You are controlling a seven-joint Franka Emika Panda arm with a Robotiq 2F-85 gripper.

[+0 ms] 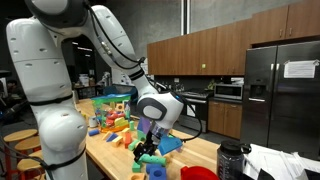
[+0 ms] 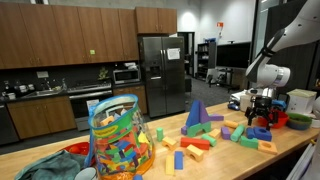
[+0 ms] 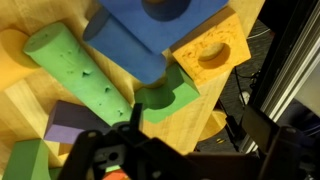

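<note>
My gripper point(image 3: 200, 128) stands open over the wooden table edge, nothing between its fingers. Just beyond it in the wrist view lie foam blocks: a green arch block point(image 3: 170, 95), a big blue block point(image 3: 150, 40), a yellow block with a round hole point(image 3: 212, 52), a long green cylinder point(image 3: 75, 70) and a purple block point(image 3: 70, 122). In both exterior views the gripper point(image 1: 150, 133) point(image 2: 262, 108) hangs a little above the blocks at the table's end, over a green block.
Many more coloured foam blocks are scattered along the wooden table point(image 2: 200, 165). A clear bag full of blocks point(image 2: 118, 140) stands on it. A red bowl point(image 1: 198, 173) and a dark bottle point(image 1: 231, 160) sit near the table's end.
</note>
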